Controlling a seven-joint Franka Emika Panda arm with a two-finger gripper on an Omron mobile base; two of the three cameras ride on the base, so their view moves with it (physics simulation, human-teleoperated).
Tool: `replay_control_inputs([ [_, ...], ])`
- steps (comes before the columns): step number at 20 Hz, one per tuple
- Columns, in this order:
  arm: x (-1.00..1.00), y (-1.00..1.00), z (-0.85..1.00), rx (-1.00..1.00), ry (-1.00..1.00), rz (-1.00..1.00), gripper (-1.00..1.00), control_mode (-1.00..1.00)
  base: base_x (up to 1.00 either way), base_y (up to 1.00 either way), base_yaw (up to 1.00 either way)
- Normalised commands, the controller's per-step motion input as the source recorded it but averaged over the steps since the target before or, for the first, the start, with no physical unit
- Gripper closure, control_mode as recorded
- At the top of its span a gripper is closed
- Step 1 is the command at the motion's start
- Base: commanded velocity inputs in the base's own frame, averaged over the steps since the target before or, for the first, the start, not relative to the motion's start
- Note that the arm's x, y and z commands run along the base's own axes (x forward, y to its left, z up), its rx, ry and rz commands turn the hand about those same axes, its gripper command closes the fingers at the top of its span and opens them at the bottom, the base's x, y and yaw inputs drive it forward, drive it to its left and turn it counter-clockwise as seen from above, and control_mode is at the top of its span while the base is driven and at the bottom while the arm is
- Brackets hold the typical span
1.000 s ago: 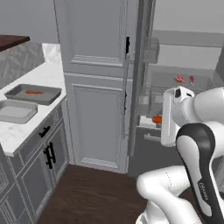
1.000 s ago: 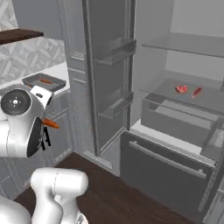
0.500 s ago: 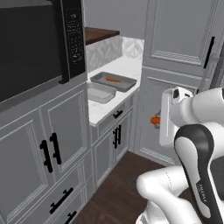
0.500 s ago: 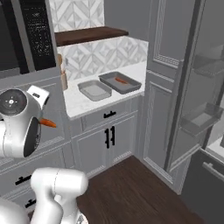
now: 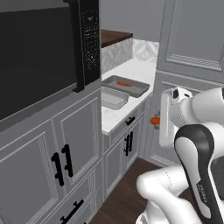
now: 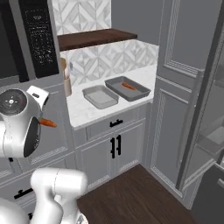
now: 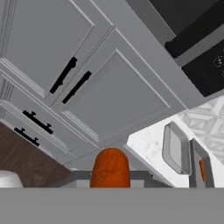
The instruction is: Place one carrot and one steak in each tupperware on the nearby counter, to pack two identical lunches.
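Nearest the camera in the hand view, a held carrot (image 7: 110, 168) fills the 6 o'clock edge, its orange rounded end pointing forward. The gripper (image 6: 43, 123) is clamped on this carrot; in the right base view the orange tip juts out toward 3 o'clock from the white hand, and in the left base view the same carrot (image 5: 155, 120) peeks out at 9 o'clock of the wrist, hanging in the air off the counter's front edge.

Beyond it stand grey panelled cabinets (image 6: 113, 144) with black handles, carrying the white marbled counter (image 6: 89, 112). On the counter lie 2 grey tupperware side by side, nearly touching. The nearer tupperware (image 6: 100, 96) shows only its bare grey floor. The farther tupperware (image 6: 127, 88), at 2 o'clock of the first in the right base view, holds a second carrot (image 6: 128, 86) lying flat on its floor.

A black microwave (image 5: 48, 61) hangs at 10 o'clock of the tupperware in the left base view. Behind the counter rise a patterned tile backsplash (image 6: 109, 57) and a dark brown wooden shelf (image 6: 96, 38).
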Motion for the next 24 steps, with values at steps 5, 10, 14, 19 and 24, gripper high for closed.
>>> replay_control_inputs([
  [5,0.0,0.0,0.0,0.0,0.0,0.0,1.0,1.0,0.57,-0.29,0.05],
  [10,0.0,0.0,0.0,0.0,0.0,0.0,1.0,1.0,0.61,-0.26,0.05],
  [14,0.0,0.0,0.0,0.0,0.0,0.0,1.0,1.0,0.71,0.0,0.0],
  [19,0.0,0.0,0.0,0.0,0.0,0.0,1.0,1.0,0.61,0.0,0.01],
  [24,0.0,0.0,0.0,0.0,0.0,0.0,1.0,1.0,0.65,0.03,0.0],
])
